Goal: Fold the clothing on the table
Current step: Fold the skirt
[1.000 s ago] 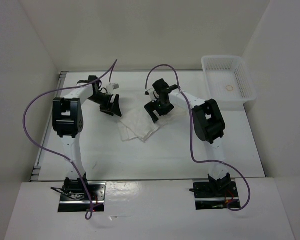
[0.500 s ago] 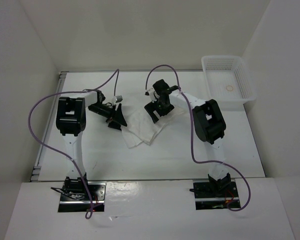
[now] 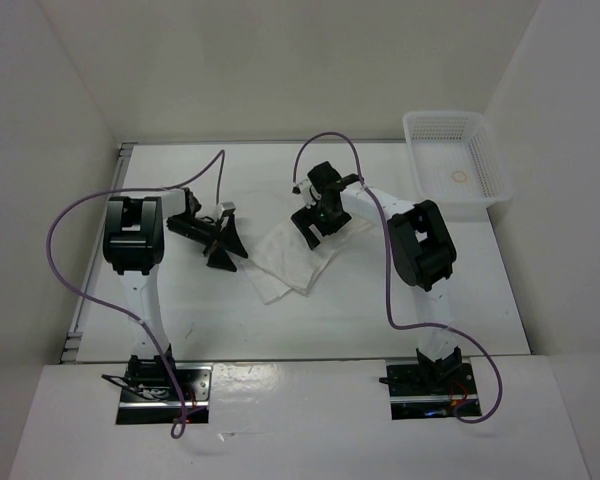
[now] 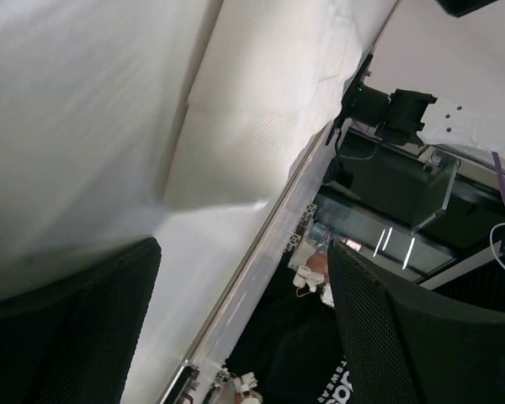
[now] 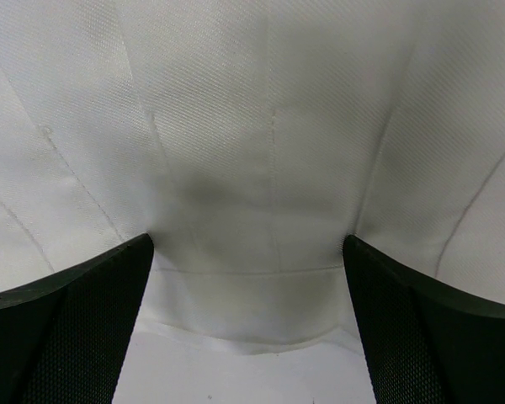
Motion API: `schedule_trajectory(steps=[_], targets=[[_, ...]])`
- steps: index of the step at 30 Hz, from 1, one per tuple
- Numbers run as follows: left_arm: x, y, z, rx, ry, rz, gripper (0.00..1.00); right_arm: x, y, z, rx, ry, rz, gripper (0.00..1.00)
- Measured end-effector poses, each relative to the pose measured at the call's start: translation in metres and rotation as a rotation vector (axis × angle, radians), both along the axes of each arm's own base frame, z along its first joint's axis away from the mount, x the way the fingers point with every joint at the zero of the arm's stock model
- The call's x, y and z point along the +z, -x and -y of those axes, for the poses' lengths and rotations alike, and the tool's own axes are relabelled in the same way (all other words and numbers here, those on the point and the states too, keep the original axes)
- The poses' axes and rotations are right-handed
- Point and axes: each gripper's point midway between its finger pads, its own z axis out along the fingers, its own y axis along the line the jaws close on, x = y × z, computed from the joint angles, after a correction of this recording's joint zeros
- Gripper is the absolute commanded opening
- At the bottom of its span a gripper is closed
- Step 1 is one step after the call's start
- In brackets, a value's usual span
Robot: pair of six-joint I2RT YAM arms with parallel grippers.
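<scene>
Along the 9 o'clock edge of the large matte white table (image 3: 180,310) runs a thin grey metal rail (image 3: 88,285). A purple cable (image 3: 52,235) loops out over it from the left arm. The left gripper (image 3: 230,245) hangs low just beside the 9 o'clock edge of the white pleated skirt (image 3: 290,262). In its wrist view the left gripper (image 4: 244,320) has its jaws spread wide. Bare tabletop, the rail and dark clutter beyond the table show between the black, dimpled pads (image 4: 67,328), and a broad stretch of the fabric (image 4: 261,135) lies just past them.

The skirt lies near the middle of the table, a little toward 12 o'clock. It is bunched into a rough, layered patch rather than a flat fan, and the cloth is thin and soft, with a fine woven grain and faint straight pleat lines (image 5: 252,168).

The right gripper (image 3: 315,222) sits over the skirt's 12 o'clock edge. Its jaws are also spread as wide as they seem to go (image 5: 248,337), with the hem running across the gap (I cannot tell whether the tips press the cloth).

At 2 o'clock, in the far corner, stands a white plastic mesh basket (image 3: 450,116). It is rectangular with lattice walls, and on its floor lies one small pale ring-shaped thing (image 3: 460,177), too small to name.
</scene>
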Motion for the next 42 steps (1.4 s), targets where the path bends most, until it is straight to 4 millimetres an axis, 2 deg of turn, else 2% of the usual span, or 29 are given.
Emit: schedule_trajectory(steps=[4, 7, 13, 19, 27, 32, 35, 38, 40, 42], targets=[[-0.001, 0.021, -0.013, 0.027, -0.054, -0.037, 0.92, 0.0, 0.001, 0.001, 0.0, 0.006, 0.0, 0.97], [-0.002, 0.037, -0.014, 0.021, -0.11, -0.057, 0.92, 0.0, 0.001, 0.001, 0.0, 0.007, 0.0, 0.97], [-0.003, 0.038, -0.004, 0.016, -0.157, -0.084, 0.92, 0.0, 0.001, 0.001, 0.0, 0.006, 0.0, 0.97], [-0.003, 0.027, 0.007, 0.05, -0.167, -0.097, 0.92, 0.0, 0.002, 0.001, 0.0, 0.005, 0.001, 0.97], [0.0, -0.016, 0.019, 0.122, -0.131, -0.007, 0.9, 0.001, 0.005, 0.003, 0.003, 0.009, -0.004, 0.97], [0.0, -0.029, 0.028, 0.131, -0.1, 0.033, 0.86, 0.001, 0.005, 0.004, 0.002, 0.011, -0.002, 0.97], [-0.001, -0.033, 0.037, 0.118, -0.09, 0.054, 0.82, 0.001, 0.006, 0.005, 0.001, 0.015, -0.001, 0.97], [-0.003, -0.035, 0.044, 0.102, -0.09, 0.084, 0.73, 0.001, 0.008, 0.007, -0.001, 0.021, -0.004, 0.97], [-0.005, -0.037, 0.044, 0.098, -0.095, 0.096, 0.66, 0.001, 0.009, 0.008, -0.001, 0.022, -0.005, 0.97], [-0.009, -0.039, 0.044, 0.096, -0.112, 0.111, 0.53, 0.001, 0.009, 0.008, -0.001, 0.023, -0.005, 0.97]])
